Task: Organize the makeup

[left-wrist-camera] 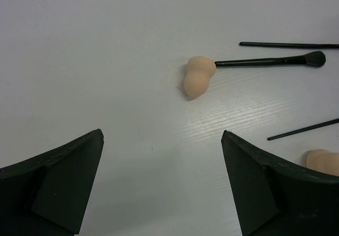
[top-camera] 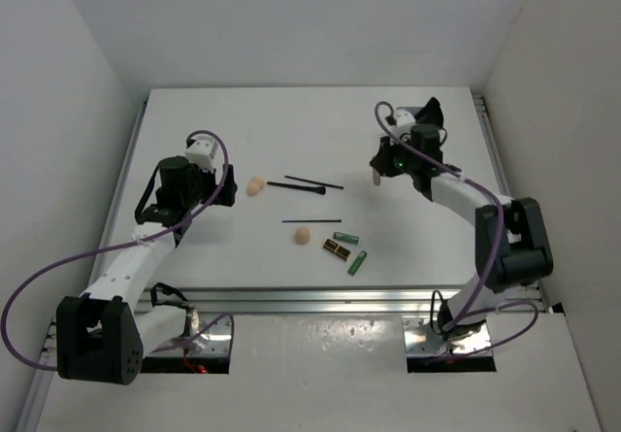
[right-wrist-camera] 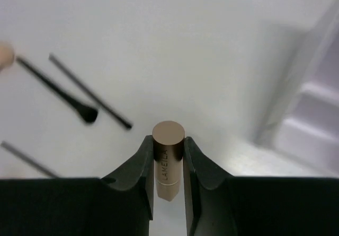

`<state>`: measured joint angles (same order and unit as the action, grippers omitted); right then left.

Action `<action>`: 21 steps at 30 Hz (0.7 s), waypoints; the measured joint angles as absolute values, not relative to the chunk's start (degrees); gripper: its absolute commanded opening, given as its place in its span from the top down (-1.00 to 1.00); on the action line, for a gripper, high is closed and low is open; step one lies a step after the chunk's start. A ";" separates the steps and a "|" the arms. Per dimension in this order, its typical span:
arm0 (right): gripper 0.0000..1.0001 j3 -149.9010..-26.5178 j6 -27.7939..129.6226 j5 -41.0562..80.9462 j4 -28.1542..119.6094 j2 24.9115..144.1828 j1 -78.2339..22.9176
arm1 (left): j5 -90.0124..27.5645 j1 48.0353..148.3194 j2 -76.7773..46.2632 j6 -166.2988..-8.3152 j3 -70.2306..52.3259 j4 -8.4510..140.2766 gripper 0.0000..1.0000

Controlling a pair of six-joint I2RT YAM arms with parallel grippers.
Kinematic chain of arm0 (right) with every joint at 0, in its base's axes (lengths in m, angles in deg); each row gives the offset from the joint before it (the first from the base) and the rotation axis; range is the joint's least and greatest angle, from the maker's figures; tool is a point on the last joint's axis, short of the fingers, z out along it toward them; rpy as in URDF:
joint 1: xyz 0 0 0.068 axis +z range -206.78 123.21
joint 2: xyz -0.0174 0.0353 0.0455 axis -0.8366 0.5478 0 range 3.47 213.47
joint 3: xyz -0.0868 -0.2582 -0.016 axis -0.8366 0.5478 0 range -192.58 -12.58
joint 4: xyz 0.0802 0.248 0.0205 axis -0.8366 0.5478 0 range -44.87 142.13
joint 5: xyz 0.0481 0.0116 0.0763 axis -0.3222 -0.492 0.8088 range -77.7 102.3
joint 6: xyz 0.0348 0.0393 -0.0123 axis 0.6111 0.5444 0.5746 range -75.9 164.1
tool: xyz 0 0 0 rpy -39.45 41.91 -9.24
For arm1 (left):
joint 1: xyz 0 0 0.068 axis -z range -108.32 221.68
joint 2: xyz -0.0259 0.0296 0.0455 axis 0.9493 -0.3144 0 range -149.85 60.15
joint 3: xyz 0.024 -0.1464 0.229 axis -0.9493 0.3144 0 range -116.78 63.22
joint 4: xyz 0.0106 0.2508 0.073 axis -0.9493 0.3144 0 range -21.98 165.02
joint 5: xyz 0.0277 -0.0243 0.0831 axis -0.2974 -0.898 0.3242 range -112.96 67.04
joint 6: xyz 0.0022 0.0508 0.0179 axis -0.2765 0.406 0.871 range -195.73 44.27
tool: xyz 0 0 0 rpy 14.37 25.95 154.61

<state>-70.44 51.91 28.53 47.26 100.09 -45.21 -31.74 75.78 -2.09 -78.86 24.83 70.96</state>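
Note:
My right gripper is shut on the copper tube, which it holds upright above the table; in the top view this gripper is right of the makeup. My left gripper is open and empty, and sits left of it in the top view. A peach sponge lies just ahead of it, touching the handle end of a black brush. Two thin pencils and a second sponge lie further right. Two green tubes and the black-gold lipstick lie near the front.
A metal rail runs along the table's right edge, close to the right gripper. Another rail runs along the front edge. White walls enclose the table. A white box is in view at the right of the right wrist view.

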 measured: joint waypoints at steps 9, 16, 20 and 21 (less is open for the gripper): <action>1.00 -55.29 60.15 25.30 -4.97 103.71 -56.69 | -32.07 75.30 -2.09 -79.21 25.26 71.35 -1.00; 1.00 -56.98 64.94 24.99 -16.41 109.99 -61.32 | -32.18 74.20 -2.37 -79.21 25.26 72.25 -1.00; 1.00 -59.01 65.09 26.00 -17.91 110.20 -61.43 | -32.15 73.72 -3.23 -79.19 25.26 72.42 -1.00; 1.00 -59.16 65.14 26.11 -18.55 110.38 -61.43 | -32.18 73.72 -3.47 -79.19 25.26 72.46 -1.00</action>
<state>-59.16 65.14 26.11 -18.55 110.38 -61.43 -32.18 73.72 -3.47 -79.19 25.26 72.46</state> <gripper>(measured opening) 0.211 0.997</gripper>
